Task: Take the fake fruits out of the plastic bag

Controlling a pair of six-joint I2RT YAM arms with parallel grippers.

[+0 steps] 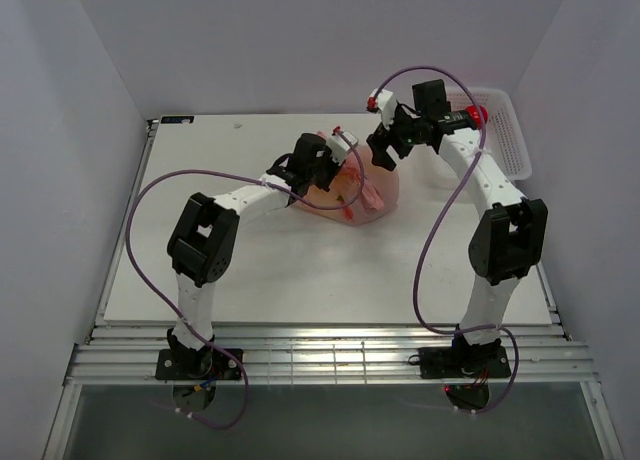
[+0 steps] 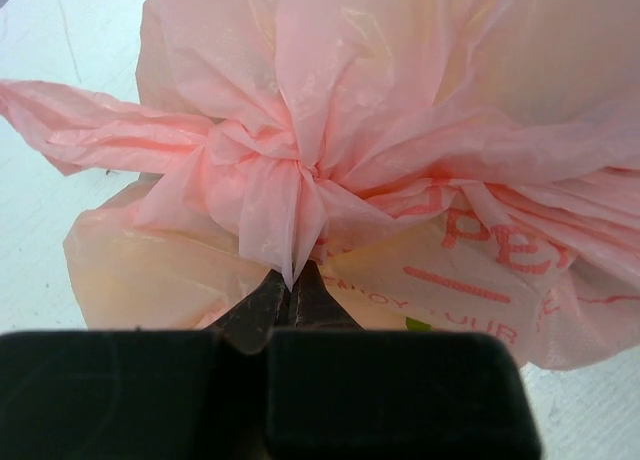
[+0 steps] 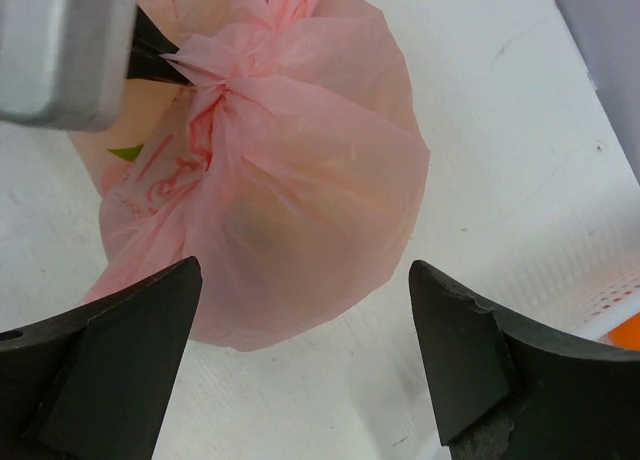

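Overhead, the bag (image 1: 365,188) is lying tied on the table (image 1: 250,270), a white basket (image 1: 512,140) standing at the far right. Closer in, the left claw (image 2: 293,285) is clamping a fold of plastic at the knot (image 2: 300,170), its jaws pressed together. Opposite, the right claw (image 3: 302,280) is hanging wide above the bag, with what is probably a fruit (image 3: 262,230) showing dimly inside. That knot is blocking everything; the right claw should be taking a handle (image 2: 90,130) and pulling gently, avoiding tears.

Left wrist view, plastic bag (image 2: 420,90): large red "PE" just right of and below the knot (image 2: 300,170), the rest lost in folds. Beneath it a red bar (image 2: 455,283), then small red lettering, roughly "…NOY YOUR". Right wrist view: red print below the knot, crumpled, unreadable.
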